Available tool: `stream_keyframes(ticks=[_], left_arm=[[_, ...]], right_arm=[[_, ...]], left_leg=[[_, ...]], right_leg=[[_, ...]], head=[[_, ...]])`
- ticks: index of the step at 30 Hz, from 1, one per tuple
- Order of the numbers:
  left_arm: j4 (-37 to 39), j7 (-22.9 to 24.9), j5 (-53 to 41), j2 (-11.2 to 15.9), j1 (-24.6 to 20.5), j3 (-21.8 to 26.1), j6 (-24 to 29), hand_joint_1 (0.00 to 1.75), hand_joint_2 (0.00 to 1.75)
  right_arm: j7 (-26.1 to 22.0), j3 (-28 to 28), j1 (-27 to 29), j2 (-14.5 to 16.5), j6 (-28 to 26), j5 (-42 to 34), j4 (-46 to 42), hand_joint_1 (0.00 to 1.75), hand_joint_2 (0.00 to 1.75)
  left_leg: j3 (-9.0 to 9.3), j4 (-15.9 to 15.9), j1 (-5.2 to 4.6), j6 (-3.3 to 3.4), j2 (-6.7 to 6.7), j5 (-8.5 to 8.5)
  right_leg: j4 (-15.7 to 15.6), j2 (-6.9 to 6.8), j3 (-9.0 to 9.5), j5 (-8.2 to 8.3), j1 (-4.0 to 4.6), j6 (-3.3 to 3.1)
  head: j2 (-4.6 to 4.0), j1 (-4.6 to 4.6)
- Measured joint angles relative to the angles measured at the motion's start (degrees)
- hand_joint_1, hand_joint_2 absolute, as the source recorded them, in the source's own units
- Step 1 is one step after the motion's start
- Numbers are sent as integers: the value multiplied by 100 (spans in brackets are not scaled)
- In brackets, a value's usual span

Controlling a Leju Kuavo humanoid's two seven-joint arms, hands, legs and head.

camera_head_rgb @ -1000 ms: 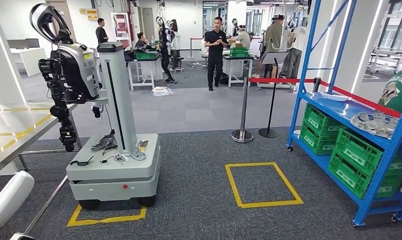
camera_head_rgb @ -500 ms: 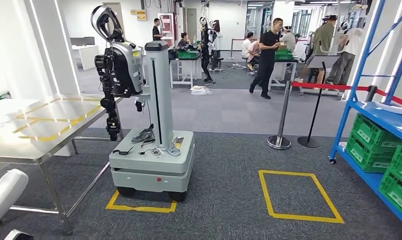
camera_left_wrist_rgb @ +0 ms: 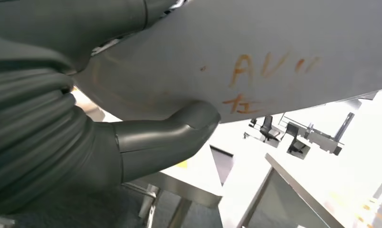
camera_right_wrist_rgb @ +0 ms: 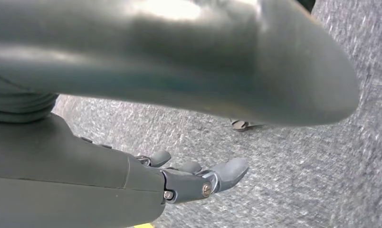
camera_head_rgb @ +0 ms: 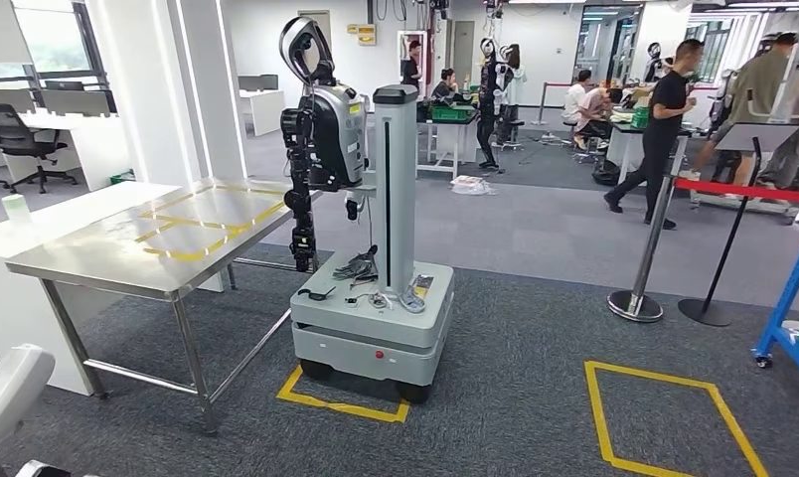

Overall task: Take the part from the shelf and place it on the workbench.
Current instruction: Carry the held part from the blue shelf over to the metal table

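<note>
The pale grey curved sheet part with orange scrawl (camera_left_wrist_rgb: 255,61) sits clamped in the left hand (camera_left_wrist_rgb: 108,137), thumb pressed under its edge; the right hand (camera_right_wrist_rgb: 179,183) hangs with fingers apart over carpet, holding nothing. The steel workbench with yellow tape (camera_head_rgb: 127,253) lies ahead, beside a grey parked robot stand (camera_head_rgb: 376,308). A one-sided hold risks the part tilting or slipping. Its long axis seems to run across the left wrist view; heading unclear.
</note>
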Motion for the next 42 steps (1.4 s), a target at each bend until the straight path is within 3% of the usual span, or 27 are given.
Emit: stream_keyframes(ticks=[1,2,4,6,8,9,11,13,14,16,17,19,21,23,24,26,28,30,31,32,34,36,38,39,40,41,42], left_arm=[[-14,1,-13,1,27,14,9,148,175],[-25,1,-17,7,61,29,18,148,175],[-41,-1,-17,18,95,60,29,148,175],[-47,-9,0,7,111,74,26,148,175],[-49,-21,37,-2,158,87,8,148,175],[-50,-26,57,1,183,99,-1,148,175],[-66,-22,86,22,214,141,-7,148,175],[-108,-10,97,42,237,203,-6,148,175],[-130,-5,98,49,260,231,-6,148,175],[-153,-8,98,66,328,283,-5,148,175],[-161,-10,98,77,357,306,-5,148,175],[-188,-18,98,93,375,343,-4,148,175],[-209,-28,98,84,380,356,-5,148,175],[-211,-39,102,68,408,358,-12,148,175],[-211,-43,104,65,420,360,-19,148,175],[-211,-52,105,64,423,361,-33,148,175],[-203,-59,101,56,378,361,-50,148,175],[-184,-54,85,45,308,361,-64,148,175],[-173,-46,73,45,282,361,-67,148,175],[-164,-37,58,54,271,361,-66,148,175],[-144,-25,29,72,230,361,-64,148,175],[-120,-24,13,70,174,360,-63,148,175],[-94,-23,10,62,156,359,-63,148,175],[-81,-22,8,62,158,359,-63,148,175],[-72,-20,4,62,158,359,-58,148,175],[-67,-16,-5,64,154,359,-45,148,175],[-67,-10,-21,66,148,359,-26,148,175]], right_arm=[[-2,-1,-4,3,-3,7,0,0,0],[-4,-1,-12,7,-12,15,0,0,0],[-24,-2,-12,13,-21,28,0,0,0],[-55,-3,12,14,-21,35,0,0,0],[-77,-4,35,15,-21,47,0,0,0],[-85,-4,37,15,-21,57,0,0,0],[-91,-4,34,16,-21,76,0,0,0],[-92,-4,31,11,-21,92,0,0,0],[-92,-4,29,7,-21,97,0,0,0],[-92,-4,20,-1,-21,112,0,0,0],[-92,-4,12,-3,-21,117,0,0,0],[-93,-4,0,-3,0,128,0,0,0],[-91,-4,7,-6,35,144,0,0,0],[-83,-4,25,-11,49,155,0,0,0],[-80,-4,30,-14,49,157,0,0,0],[-79,-4,26,-23,49,160,0,0,0],[-79,-4,17,-39,49,159,0,0,0],[-79,-4,3,-47,50,160,0,0,0],[-80,-4,-9,-47,48,161,0,0,0],[-80,-4,-25,-46,45,162,0,0,0],[-81,-4,-42,-46,40,163,0,0,0],[-80,-4,-34,-46,40,165,0,0,0],[-79,-5,-20,-47,40,168,0,0,0],[-79,-6,-17,-47,40,168,0,0,0],[-79,-6,-18,-47,40,169,0,0,0],[-79,-6,-22,-47,40,173,0,0,0],[-79,-6,-25,-47,40,179,0,0,0]], left_leg=[[-18,-19,14,-44,-67,18],[-45,0,18,-71,-34,9],[-202,295,13,-109,267,-174],[-489,952,16,-145,629,-527],[-688,1439,27,-193,742,-695],[-654,1417,29,-207,768,-636],[-297,808,25,-211,921,-315],[56,180,-9,-157,1141,-121],[124,43,-26,-117,1190,-103],[112,15,-38,-32,1069,-105],[105,9,-28,2,999,-95],[100,-6,2,75,869,-71],[88,-9,16,122,736,-60],[78,-7,10,137,581,-55],[75,-5,8,135,500,-52],[76,0,11,119,341,-41],[60,7,11,72,192,-22],[27,-10,20,-7,55,10],[13,-32,30,-54,-15,32],[-8,-43,40,-88,-19,46],[-122,144,45,-127,244,-70],[-393,742,47,-158,620,-405],[-657,1369,53,-208,738,-663],[-680,1465,54,-223,754,-659],[-596,1347,51,-228,773,-556],[-413,1031,45,-222,831,-386],[-203,642,26,-205,974,-245]], right_leg=[[-25,-83,10,16,-5,-25],[-59,-156,27,37,-9,-59],[-130,-312,56,79,-37,-137],[-144,-465,62,80,-36,-180],[-139,-629,59,69,-35,-187],[-133,-710,59,59,-35,-182],[-103,-861,66,27,-31,-152],[-52,-995,76,-28,3,-90],[-38,-1056,84,-48,23,-59],[-45,-1182,113,-67,37,-10],[-32,-1165,127,-88,26,25],[207,-888,45,-264,-9,92],[881,-538,-269,-617,-31,127],[1494,-443,-586,-816,-33,127],[1533,-431,-622,-757,-33,117],[991,-331,-390,-379,-38,77],[264,-67,-70,-82,-47,42],[-6,31,43,-29,-30,27],[-23,-45,48,-11,-20,10],[-49,-114,60,10,-21,-25],[-115,-254,83,55,-36,-111],[-143,-406,91,67,-33,-167],[-138,-560,88,57,-26,-187],[-134,-634,87,51,-23,-189],[-127,-709,89,42,-20,-184],[-114,-783,93,27,-18,-172],[-97,-854,98,6,-12,-153]], head=[[0,0],[0,-1],[-1,-5],[-1,-9],[0,-9],[0,-9],[0,-9],[0,-7],[-1,-4],[-1,-1],[-1,-1],[-1,0],[-1,2],[0,4],[0,4],[0,4],[0,3],[0,2],[0,3],[0,2],[-1,-1],[-1,-3],[-1,-3],[-1,-3],[-1,-3],[0,-3],[0,-3]])
